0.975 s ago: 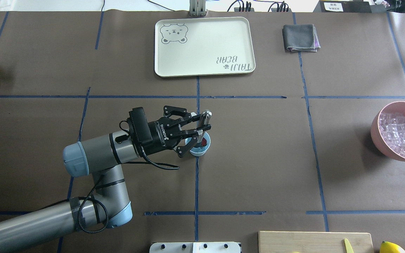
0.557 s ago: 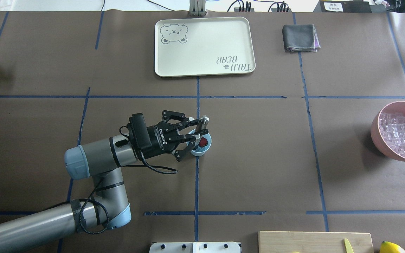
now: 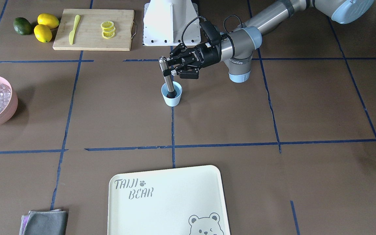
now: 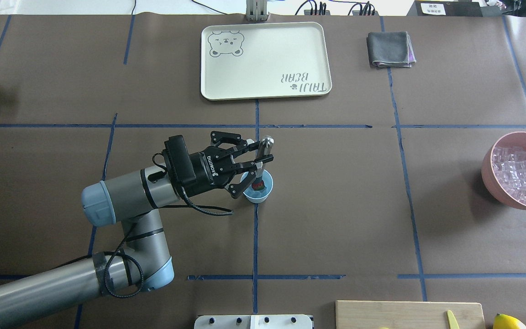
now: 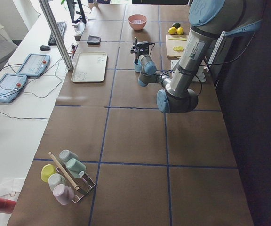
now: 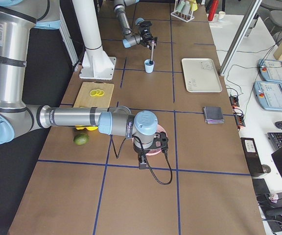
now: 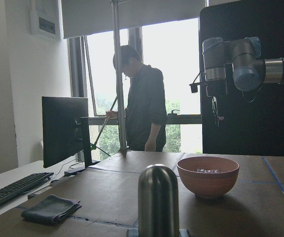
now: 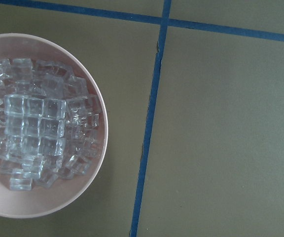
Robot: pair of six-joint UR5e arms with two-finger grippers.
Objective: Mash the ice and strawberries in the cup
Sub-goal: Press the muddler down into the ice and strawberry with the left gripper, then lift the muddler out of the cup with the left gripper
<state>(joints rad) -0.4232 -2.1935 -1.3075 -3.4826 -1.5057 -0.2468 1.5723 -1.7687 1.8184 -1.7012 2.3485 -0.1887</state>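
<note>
Near edge, robot's right corner: wooden cutting board [image 3: 93,29] carrying three lemon slices [image 3: 107,29] and a yellow knife [image 3: 74,24]. Two whole lemons [image 3: 48,20] and a dark green fruit [image 3: 22,26] lie just beside it on the tabletop [image 3: 273,114]. The left arm reaches in from the near left. The left claw [image 3: 170,67] is turned sideways, its fingers pinching the upper shaft of a steel muddler [image 3: 167,81] below the domed top. The muddler is slightly tilted, and its dark lower end is down inside the cup [image 3: 172,99]. The cup stands upright on the central blue tape line, roughly midway between the near and far edges. A red strawberry [image 4: 259,185] shows in the bottom of the cup, against the muddler's foot. I cannot tell whether any cubes are in the cup. At about the same depth, at the right edge, a pink bowl [image 4: 489,169] is heaped with ice [image 8: 33,123]. The right arm hangs beyond this bowl, its wrist camera looking down at the table beside it. The right claw [image 7: 215,116] shows too small to tell whether it is spread or closed. Far edge: a cream tray [image 4: 263,59] with a bear print sits on the centre line. A folded grey cloth [image 4: 390,49] lies to its right, well apart.
</note>
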